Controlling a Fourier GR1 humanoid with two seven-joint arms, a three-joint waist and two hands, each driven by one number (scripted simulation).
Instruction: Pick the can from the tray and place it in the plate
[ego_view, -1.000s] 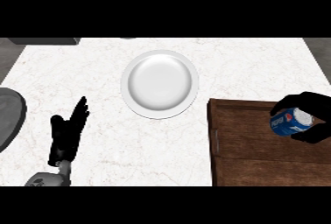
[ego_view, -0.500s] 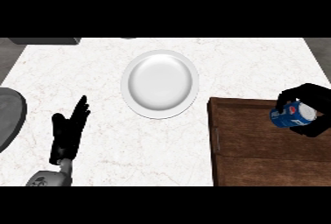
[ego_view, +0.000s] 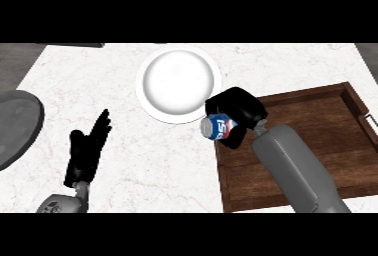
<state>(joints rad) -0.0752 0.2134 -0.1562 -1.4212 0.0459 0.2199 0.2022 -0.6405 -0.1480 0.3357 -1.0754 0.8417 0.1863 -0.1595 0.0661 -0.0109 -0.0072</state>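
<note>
Curling round a blue, red and white drinks can (ego_view: 218, 126), the black right hand (ego_view: 236, 105) is hanging above the left rim of the brown wooden tray (ego_view: 325, 150), the round white plate (ego_view: 179, 82) lying just beyond, to the far left.

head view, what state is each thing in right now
can, held on its side at the tray's left rim
right hand, curled round the can
left hand, open, fingers straight
plate, bare
tray, nothing seen in it
</note>
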